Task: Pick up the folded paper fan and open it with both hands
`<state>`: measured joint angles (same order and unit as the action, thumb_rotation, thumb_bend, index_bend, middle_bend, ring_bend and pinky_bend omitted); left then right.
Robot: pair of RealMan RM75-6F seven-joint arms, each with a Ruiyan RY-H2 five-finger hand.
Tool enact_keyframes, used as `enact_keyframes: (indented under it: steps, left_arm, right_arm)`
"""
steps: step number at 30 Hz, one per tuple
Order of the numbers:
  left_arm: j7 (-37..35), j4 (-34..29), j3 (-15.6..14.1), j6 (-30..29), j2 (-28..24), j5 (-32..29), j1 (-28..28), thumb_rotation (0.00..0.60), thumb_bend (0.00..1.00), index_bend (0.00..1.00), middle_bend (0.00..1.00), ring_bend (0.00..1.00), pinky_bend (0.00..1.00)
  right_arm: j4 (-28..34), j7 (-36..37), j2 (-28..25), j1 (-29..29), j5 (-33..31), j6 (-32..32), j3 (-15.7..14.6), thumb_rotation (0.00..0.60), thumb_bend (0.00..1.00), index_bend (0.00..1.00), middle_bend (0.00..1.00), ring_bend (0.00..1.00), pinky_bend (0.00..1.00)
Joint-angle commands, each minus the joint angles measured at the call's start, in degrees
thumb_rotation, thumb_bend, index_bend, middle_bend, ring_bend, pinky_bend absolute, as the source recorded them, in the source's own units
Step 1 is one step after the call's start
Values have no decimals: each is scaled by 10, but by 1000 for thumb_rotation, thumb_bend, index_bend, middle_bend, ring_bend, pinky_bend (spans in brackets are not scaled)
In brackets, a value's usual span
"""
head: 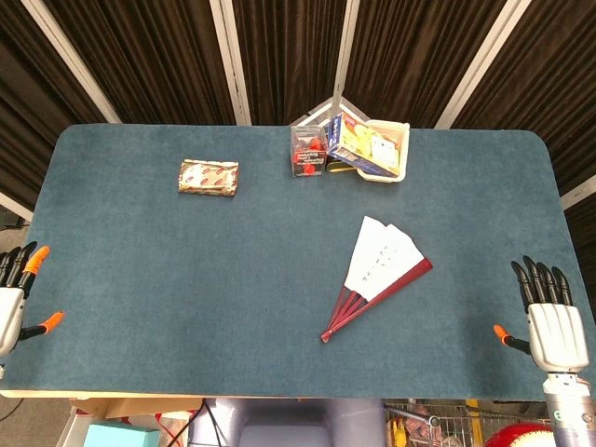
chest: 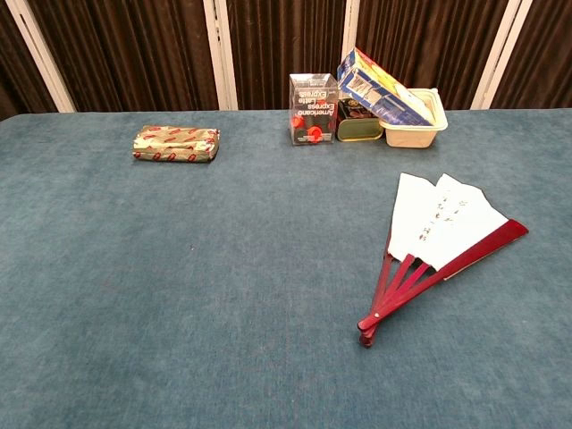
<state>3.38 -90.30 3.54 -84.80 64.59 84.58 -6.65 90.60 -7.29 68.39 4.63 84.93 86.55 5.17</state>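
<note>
Light, fragile paper fan (head: 377, 277) lying partly spread, best pinched by its stiff red ribs; left hand (head: 14, 289) and right hand (head: 549, 317) empty, fingers apart, well clear.

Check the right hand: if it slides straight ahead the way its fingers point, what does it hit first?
Probably nothing. The right hand points up along the table's right edge; the paper fan and the white tray lie off that line, toward the middle. Only the head view shows it, so depth is uncertain.
</note>
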Motion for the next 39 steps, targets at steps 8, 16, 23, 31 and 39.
enact_keyframes:
  steps: [8,16,23,31,39]
  left_arm:
    - [2,-2,-1,0,-1,3,0,600,0,0,0,0,0]
    - [1,-2,-1,5,0,0,-2,600,0,0,0,0,0]
    - [6,-2,-2,2,1,2,-1,600,0,0,0,0,0]
    - [15,0,-1,1,4,1,-1,600,0,0,0,0,0]
    - [20,2,0,3,6,-2,-2,600,0,0,0,0,0]
  right_arm:
    - [1,4,-3,-1,-1,0,0,600,132,0,0,0,0]
    - [-1,22,-6,8,22,-16,-13,600,132,0,0,0,0]
    - [-24,68,-2,28,88,-12,-25,600,132,8,0,0,0]
    - [-106,136,58,78,170,-21,-38,600,131,229,74,0,0]
    - [-165,144,139,113,191,-53,-47,600,131,287,95,2,0]
